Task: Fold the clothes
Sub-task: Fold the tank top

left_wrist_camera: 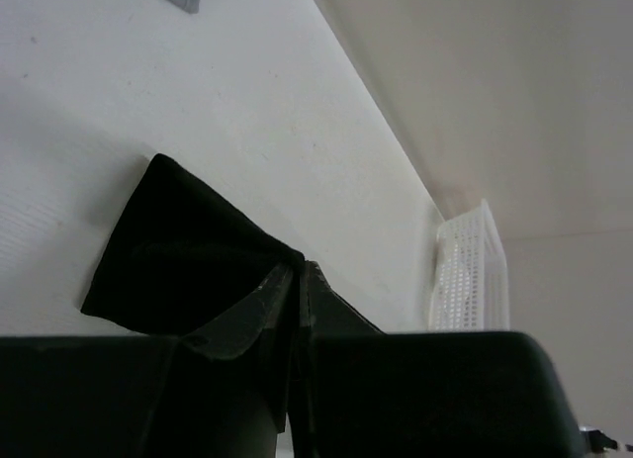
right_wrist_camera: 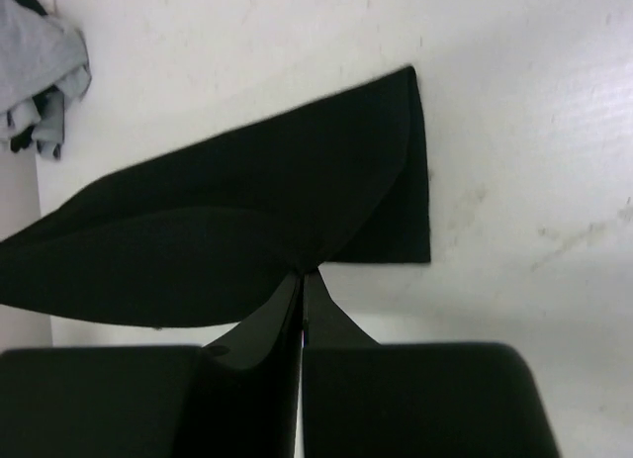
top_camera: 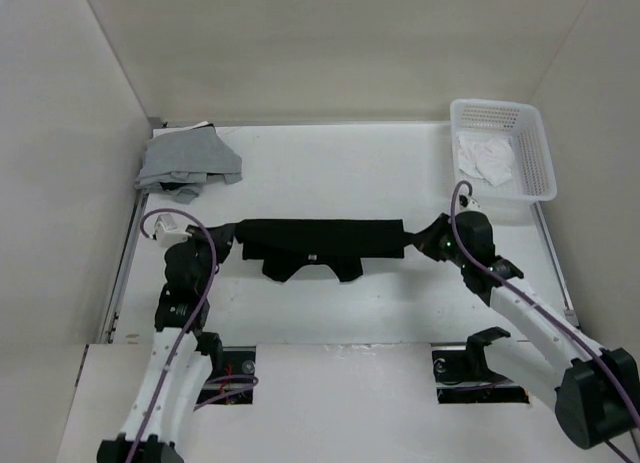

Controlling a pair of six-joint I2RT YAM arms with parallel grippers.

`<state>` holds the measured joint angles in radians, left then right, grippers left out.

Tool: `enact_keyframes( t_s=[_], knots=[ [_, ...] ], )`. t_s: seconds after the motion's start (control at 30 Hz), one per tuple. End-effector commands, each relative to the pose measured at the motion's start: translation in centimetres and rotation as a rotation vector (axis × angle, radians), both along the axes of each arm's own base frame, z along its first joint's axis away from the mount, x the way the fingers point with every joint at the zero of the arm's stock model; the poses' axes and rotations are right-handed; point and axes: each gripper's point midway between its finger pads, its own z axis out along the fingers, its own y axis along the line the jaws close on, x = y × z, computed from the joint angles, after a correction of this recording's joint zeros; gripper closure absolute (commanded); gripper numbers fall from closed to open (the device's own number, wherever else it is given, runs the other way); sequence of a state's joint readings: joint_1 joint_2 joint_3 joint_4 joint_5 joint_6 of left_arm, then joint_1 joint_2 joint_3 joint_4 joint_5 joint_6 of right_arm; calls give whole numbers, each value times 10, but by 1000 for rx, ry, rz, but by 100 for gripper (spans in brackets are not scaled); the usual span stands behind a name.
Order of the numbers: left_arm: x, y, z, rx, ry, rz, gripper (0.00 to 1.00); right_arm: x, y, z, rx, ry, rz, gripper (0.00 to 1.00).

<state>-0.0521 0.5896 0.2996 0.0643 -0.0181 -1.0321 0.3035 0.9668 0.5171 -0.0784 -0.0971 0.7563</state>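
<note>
Overhead first: black garment [top_camera: 322,245] is held up above mid-table as a long band stretched left to right, two lobes hanging off its near edge, tiny pale label [top_camera: 312,255] showing near the middle. Left gripper [top_camera: 228,245] sits at the band's left end, right gripper [top_camera: 418,241] at its right end. Each is clamped on the cloth. Grey garments [top_camera: 188,161] are heaped at the far left corner of the table [top_camera: 330,173]. White basket [top_camera: 541,153] stands at the far right corner with white clothes [top_camera: 485,161] inside, well apart from the black piece.

Left wrist: fingers [left_wrist_camera: 262,305] nearly together, a slight gap between them, black fabric pinched at the tips and fanning away over the white surface. Basket visible far off to the right; a scrap of grey cloth at the top edge.

Right wrist: fingers [right_wrist_camera: 331,324] tight together, pinching a gathered point of black cloth. From that pinch the fabric spreads out in folds, one squared corner showing against the table. Grey heap in the top left corner.
</note>
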Motion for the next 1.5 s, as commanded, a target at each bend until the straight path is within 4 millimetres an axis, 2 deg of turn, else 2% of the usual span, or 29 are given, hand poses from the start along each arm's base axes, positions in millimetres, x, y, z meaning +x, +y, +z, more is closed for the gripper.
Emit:
enact_keyframes(
  t_s=[0.0, 0.13, 0.2, 0.23, 0.33, 0.43, 0.5, 0.6, 0.67, 0.83, 0.9, 0.93, 1.0, 1.1, 1.2, 1.3, 1.37, 1.47],
  knots=[
    [-24, -2, -22, -13, 52, -27, 95, -17, 4, -10, 41, 16, -21, 98],
    [-43, -3, -72, -27, 180, -30, 92, -39, 1, -45, 54, 116, -55, 90],
    [-47, 3, -86, -37, 228, 4, 85, -44, -3, -57, 56, 142, -77, 85],
    [-47, 7, -85, -43, 233, 24, 80, -46, -4, -59, 57, 145, -83, 80],
    [-42, 20, -60, -35, 173, 82, 68, -45, -9, -58, 57, 134, -107, 61],
    [-32, 28, -20, -8, 75, 123, 66, -29, -18, -47, 24, 95, -142, 49],
    [-24, 21, -1, -6, 20, 106, 66, -14, -19, -43, -17, 78, -139, 45],
    [-12, -8, 1, -16, 17, 16, 65, 9, -13, -47, -59, 82, -103, 41],
    [-5, -40, -7, -9, 34, -69, 65, 20, -11, -55, -76, 111, -77, 41],
    [1, -138, -26, 46, 67, -311, 62, 31, 7, -73, -50, 170, -7, 42],
    [-4, -181, -40, 59, 87, -416, 62, 32, 10, -79, -42, 191, 1, 42],
    [-6, -194, -49, 67, 103, -448, 63, 33, 11, -83, -42, 203, 3, 42],
    [-10, -209, -68, 79, 141, -481, 63, 32, 13, -88, -36, 222, 11, 43],
    [-18, -212, -105, 102, 218, -505, 64, 28, 17, -98, -29, 255, 34, 46],
    [-36, -206, -130, 120, 285, -546, 65, 26, 19, -99, -15, 263, 37, 50],
    [-60, -193, -145, 138, 329, -577, 65, 20, 17, -102, -17, 278, 31, 50],
    [-71, -185, -148, 152, 341, -587, 65, 12, 21, -105, -15, 288, 43, 50],
    [-74, -168, -148, 219, 343, -584, 66, 0, 25, -109, -14, 303, 49, 48]
  ],
)
